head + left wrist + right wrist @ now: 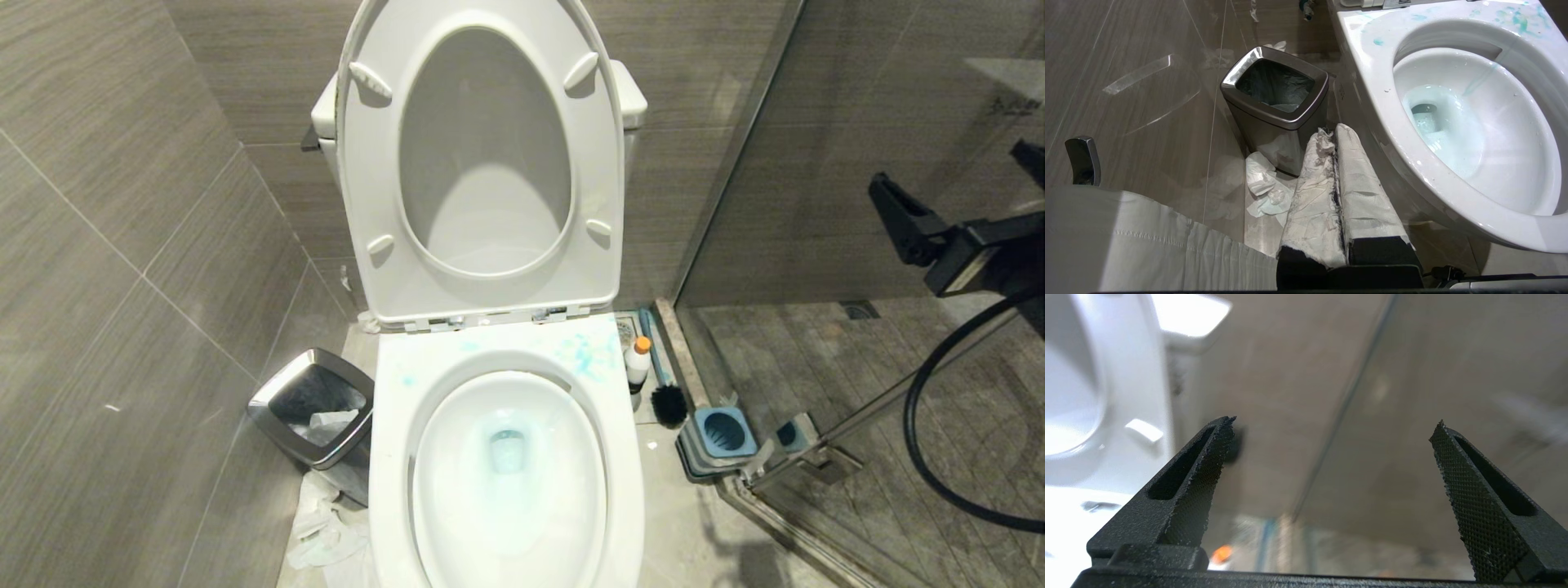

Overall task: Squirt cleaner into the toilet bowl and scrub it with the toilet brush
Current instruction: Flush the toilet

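Holding blue-teal liquid, the toilet bowl [506, 457] lies at eight o'clock from the wide-open, empty right gripper [1331, 465].

Open toilet bowl [384, 457] streaked blue, cleaner [638, 363] and toilet brush [663, 384] on floor beside it, right gripper [963, 192] raised right

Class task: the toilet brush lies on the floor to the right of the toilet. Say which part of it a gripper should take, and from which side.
Take the toilet brush by its slim blue handle, mid-length, from above. It seems to lie flat, its bristle head toward the brush holder, the cleaner close alongside; closing the fingers across the handle probably suits best.
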Motion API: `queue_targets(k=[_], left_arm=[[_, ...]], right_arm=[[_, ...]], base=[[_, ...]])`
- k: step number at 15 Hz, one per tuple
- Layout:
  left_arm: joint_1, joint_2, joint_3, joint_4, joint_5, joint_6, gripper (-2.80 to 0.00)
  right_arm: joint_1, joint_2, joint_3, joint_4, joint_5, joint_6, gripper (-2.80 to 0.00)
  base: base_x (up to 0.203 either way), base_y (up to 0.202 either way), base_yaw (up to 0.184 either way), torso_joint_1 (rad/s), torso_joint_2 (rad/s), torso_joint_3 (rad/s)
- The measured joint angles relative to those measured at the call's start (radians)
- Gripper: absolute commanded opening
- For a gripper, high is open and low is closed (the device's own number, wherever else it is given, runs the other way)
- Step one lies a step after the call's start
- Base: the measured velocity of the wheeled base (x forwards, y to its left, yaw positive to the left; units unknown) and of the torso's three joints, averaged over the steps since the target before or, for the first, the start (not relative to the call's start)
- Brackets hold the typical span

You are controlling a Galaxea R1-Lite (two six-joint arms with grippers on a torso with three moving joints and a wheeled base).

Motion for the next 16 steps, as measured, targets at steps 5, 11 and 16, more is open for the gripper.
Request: queue_targets(k=[5, 11, 16], left_arm=[[0.000, 0.000, 0.000, 0.000, 0.000, 0.001, -2.80], [0.000, 0.000, 0.000, 0.000, 0.000, 0.000, -2.80], [0.001, 0.000, 0.000, 0.000, 0.000, 0.000, -2.80]], right_arm=[[-0.036, -0.110, -0.002, -0.008, 0.040, -0.090, -2.80], [-0.027, -0.261, -0.038, 0.149, 0.085, -0.072, -2.80], [-0.046, -0.557, -0.053, 0.520, 0.151, 0.081, -2.80]], base=[[0.000, 0.000, 0.000, 0.000, 0.00, 0.000], [0.000, 0.000, 0.000, 0.000, 0.00, 0.000], [0.000, 0.000, 0.000, 0.000, 0.00, 0.000]])
